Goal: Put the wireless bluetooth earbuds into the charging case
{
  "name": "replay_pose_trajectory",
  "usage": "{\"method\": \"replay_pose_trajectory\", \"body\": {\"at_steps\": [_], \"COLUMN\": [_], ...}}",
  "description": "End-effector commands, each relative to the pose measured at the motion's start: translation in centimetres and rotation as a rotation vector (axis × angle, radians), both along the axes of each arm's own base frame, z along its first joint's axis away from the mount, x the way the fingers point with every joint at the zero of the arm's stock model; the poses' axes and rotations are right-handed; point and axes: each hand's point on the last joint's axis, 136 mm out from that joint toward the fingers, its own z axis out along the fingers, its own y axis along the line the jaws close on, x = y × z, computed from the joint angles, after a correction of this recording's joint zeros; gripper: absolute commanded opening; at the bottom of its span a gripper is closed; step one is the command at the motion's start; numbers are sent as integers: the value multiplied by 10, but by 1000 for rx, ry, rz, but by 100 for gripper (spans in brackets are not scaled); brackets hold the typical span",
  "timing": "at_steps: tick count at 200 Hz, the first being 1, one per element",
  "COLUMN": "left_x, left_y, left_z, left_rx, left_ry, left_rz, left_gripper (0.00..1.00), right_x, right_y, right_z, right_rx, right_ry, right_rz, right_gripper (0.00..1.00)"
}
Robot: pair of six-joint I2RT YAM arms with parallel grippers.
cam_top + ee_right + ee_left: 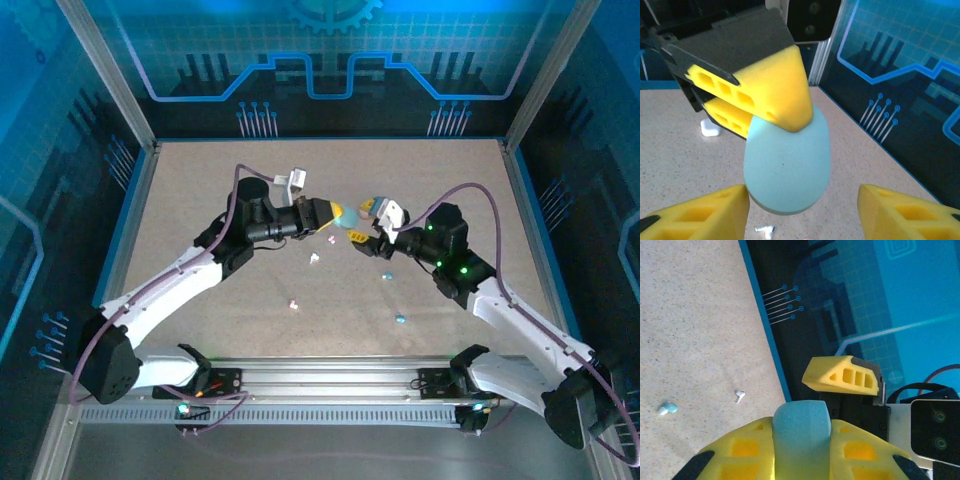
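Tan tabletop (200, 190) in blue-lit enclosure | left gripper (338, 214) clenched on teal charging case (787, 165), lifted, apparently unopened | right gripper (364, 222) spread, flanking case, not touching | earbuds (314, 258) loose on table below case | none inserted

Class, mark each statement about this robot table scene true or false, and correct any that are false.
1. The left gripper is shut on a pale blue case. True.
2. The right gripper clamps that case too. False: its fingers stand open on either side of the case, apart from it.
3. Small earbuds lie loose on the table. True.
4. Every loose earbud is white. False: pale blue earbuds lie there as well as a white earbud.
5. The table has a red border. False: the border is blue.
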Motion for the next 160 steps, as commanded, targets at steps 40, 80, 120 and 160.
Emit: {"method": "replay_pose_trajectory", "body": {"at_steps": [40,80,120,160], "left_x": [-11,-13,-15,-21], "left_y": [3,3,4,7], "left_z": [25,25,29,40], "left_rx": [-86,-87,-93,-61], "left_ry": [-19,-20,-36,-153], "left_rz": [-21,-24,-30,-42], "left_gripper": [10,11,13,34], "right_x": [0,0,2,-7], "right_y": [10,13,14,12], "right_z": [40,48,40,37], "right_rx": [97,120,91,95], "right_ry": [-70,-63,-39,45], "right_rz": [89,115,114,176], "right_gripper": [52,50,44,38]}}
